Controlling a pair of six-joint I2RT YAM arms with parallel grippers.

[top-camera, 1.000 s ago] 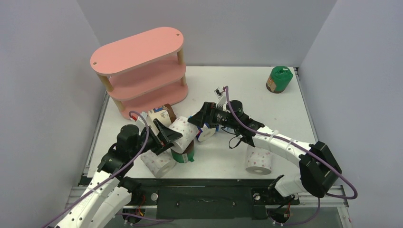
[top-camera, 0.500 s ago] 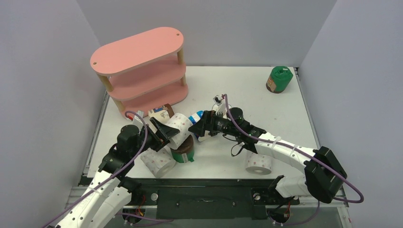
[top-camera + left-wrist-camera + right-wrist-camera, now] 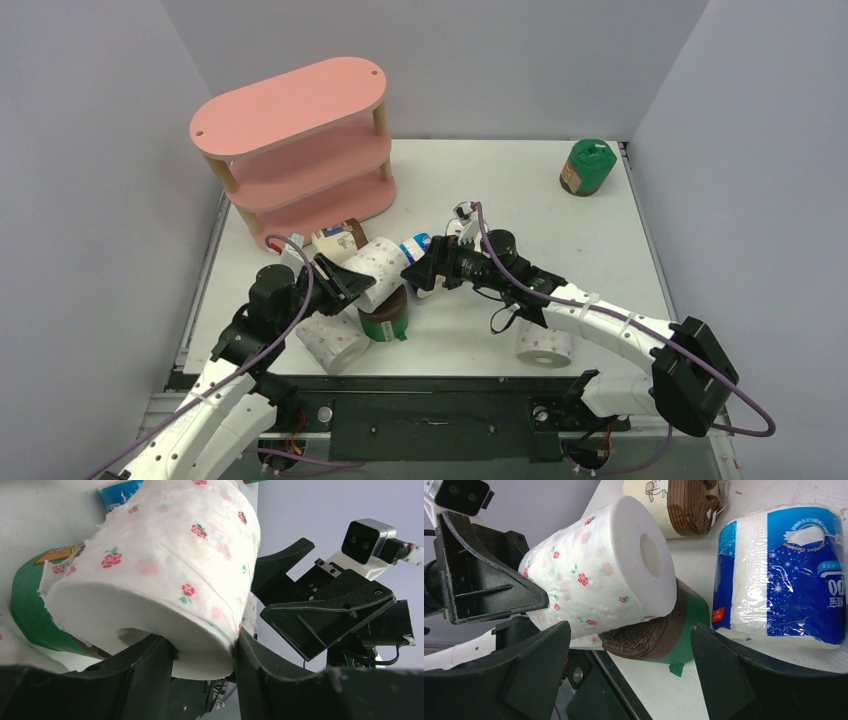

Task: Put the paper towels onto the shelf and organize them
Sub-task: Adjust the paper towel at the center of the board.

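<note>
Shelf (image 3: 290,105) sits back-left on the table (image 3: 600,230). Left gripper (image 3: 349,283) is clamped on a rose-print roll (image 3: 378,262), one finger in the core and one outside, roll tilted over a green-wrapped roll (image 3: 386,322). Second dotted roll (image 3: 335,342) is just beside that, near edge. Beige-brown roll (image 3: 340,238) lies just in front of the shelf, blue-and-white roll (image 3: 412,245) to its right. Right gripper (image 3: 416,277) has its jaws wide apart, holding nothing, facing the held roll. Third dotted roll (image 3: 543,345) is beside the right arm. Green roll (image 3: 586,167) is in the far-right corner.
</note>
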